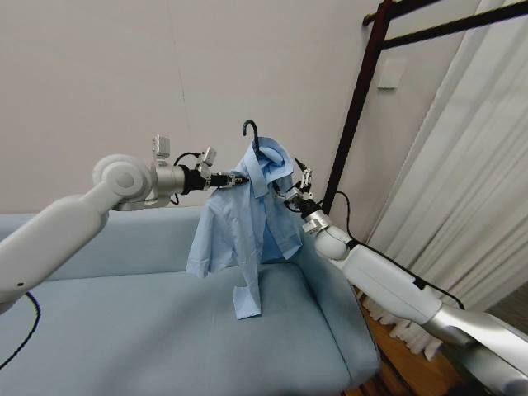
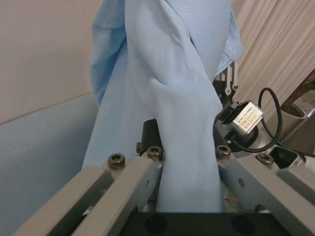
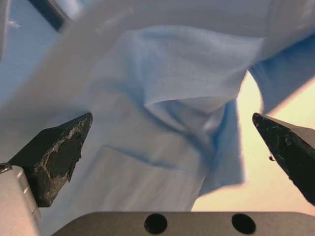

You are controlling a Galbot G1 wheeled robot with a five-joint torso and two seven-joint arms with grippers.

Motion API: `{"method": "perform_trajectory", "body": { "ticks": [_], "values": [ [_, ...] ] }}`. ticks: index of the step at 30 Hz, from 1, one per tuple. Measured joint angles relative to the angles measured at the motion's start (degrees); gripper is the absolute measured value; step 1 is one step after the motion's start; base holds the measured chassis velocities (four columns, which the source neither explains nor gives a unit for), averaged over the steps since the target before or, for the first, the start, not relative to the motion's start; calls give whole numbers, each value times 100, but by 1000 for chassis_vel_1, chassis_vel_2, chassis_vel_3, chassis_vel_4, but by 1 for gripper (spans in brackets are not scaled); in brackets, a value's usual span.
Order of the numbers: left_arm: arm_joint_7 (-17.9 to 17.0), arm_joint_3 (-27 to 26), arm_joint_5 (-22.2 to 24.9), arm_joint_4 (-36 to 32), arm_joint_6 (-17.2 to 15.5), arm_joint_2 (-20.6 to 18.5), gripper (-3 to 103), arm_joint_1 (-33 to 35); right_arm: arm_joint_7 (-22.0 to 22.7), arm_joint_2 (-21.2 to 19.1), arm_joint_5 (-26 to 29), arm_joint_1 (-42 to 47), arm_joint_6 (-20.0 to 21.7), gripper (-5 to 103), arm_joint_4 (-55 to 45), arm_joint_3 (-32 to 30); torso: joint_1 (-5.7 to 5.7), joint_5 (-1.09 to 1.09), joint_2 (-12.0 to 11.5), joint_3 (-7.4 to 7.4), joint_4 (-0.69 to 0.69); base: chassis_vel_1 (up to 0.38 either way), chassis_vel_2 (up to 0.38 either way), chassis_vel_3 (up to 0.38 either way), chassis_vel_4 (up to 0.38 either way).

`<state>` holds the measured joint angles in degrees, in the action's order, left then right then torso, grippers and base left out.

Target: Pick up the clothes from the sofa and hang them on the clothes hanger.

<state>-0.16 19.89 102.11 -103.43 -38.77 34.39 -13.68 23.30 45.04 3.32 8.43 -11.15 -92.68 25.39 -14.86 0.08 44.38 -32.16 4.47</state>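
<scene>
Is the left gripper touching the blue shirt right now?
Touching. The left wrist view shows the blue shirt running between the jaws of the left gripper, fabric against both.

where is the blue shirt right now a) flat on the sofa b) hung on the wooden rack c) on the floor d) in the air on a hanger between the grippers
d: the shirt hangs from the hanger above the sofa, with the left gripper and right gripper at its shoulders.

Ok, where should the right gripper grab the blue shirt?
Probably the blue shirt at its free shoulder by the collar, from the robot's right: the left gripper holds the opposite shoulder, and the open right gripper faces that fold.
</scene>
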Motion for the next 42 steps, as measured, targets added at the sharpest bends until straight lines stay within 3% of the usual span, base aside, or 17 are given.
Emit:
{"method": "perform_trajectory", "body": {
  "ticks": [8, 11, 13, 14, 15, 17, 18, 21, 22, 25, 28, 32, 33, 36, 37, 41, 42],
  "values": [
    [414, -14, -210, 227, 102, -78, 8, 1, -959, -589, 1348, 38, 53, 100, -732, -74, 0, 1, 0, 0, 0, 0, 0, 0, 0],
    [706, 75, -409, 422, 210, -128, 8, 1, -1576, -863, 2115, 17, 63, 100, -963, -202, 0, 1, 0, 0, 1, 0, 0, 0, 0],
    [1068, 125, -533, 559, 251, -197, 8, 2, -2272, -1058, 2949, -103, 81, 100, -1007, -313, 0, 0, 0, 0, 0, 0, 0, 0, 0],
    [1068, 125, -533, 559, 251, -197, 8, 2, -2272, -1058, 2949, -103, 81, 100, -1007, -313, 0, 0, 0, 0, 0, 0, 0, 0, 0],
    [1235, 140, -602, 610, 257, -225, 8, -1, -2568, -1118, 3224, -166, 112, 100, -989, -353, 1, 0, 0, 0, 0, 0, 0, 0, 0],
    [1639, 202, -747, 710, 272, -297, 8, -40, -3426, -1252, 3891, -400, 291, 100, -880, -431, 0, 1, 0, 0, -1, 0, 0, 0, 0],
    [1639, 202, -747, 710, 272, -297, 8, -40, -3426, -1252, 3891, -400, 291, 100, -880, -431, 0, 1, 0, 0, -1, 0, 0, 0, 0],
    [2358, 340, -980, 835, 378, -449, 8, -148, -4730, -1348, 4760, -805, 809, 100, -510, -555, 1, 0, 0, 0, 0, 0, 0, 0, 0],
    [2358, 340, -980, 835, 378, -449, 8, -148, -4730, -1348, 4760, -805, 809, 100, -510, -555, 1, 0, 0, 0, 0, 0, 0, 0, 0],
    [2828, 418, -1301, 974, 485, -588, 8, -205, -5552, -1372, 5165, -1038, 1309, 100, -217, -715, 0, 0, 0, 0, 0, 0, 0, 0, 0],
    [2964, 426, -1524, 1028, 512, -679, 8, -212, -5268, -1436, 5444, -1035, 1631, 100, -345, -799, 0, 0, 0, 0, 0, 0, 0, 0, 0],
    [2901, 401, -1564, 940, 532, -835, 8, -179, -3915, -1515, 5995, -777, 2058, 100, -1049, -925, 0, 1, 0, 0, 0, 0, 0, 0, 0],
    [2901, 401, -1564, 940, 532, -835, 8, -179, -3915, -1515, 5995, -777, 2058, 100, -1049, -925, 0, 1, 0, 0, 0, 0, 0, 0, 0],
    [2824, 382, -1548, 815, 534, -871, 8, -168, -2526, -1294, 6809, -793, 2398, 100, -1613, -957, 1, 1, 0, 0, 0, 0, 0, 0, 0],
    [2824, 382, -1548, 815, 534, -871, 8, -168, -2526, -1294, 6809, -793, 2398, 100, -1613, -957, 1, 1, 0, 0, 0, 0, 0, 0, 0],
    [2771, 377, -1528, 689, 534, -884, 8, -141, -1118, -926, 7792, -1015, 2738, 100, -1928, -963, 0, -1, 0, 0, -3, 0, 0, 0, 0],
    [2771, 377, -1528, 689, 534, -884, 8, -141, -1118, -926, 7792, -1015, 2738, 100, -1928, -963, 0, -1, 0, 0, -3, 0, 0, 0, 0]
  ]
}}
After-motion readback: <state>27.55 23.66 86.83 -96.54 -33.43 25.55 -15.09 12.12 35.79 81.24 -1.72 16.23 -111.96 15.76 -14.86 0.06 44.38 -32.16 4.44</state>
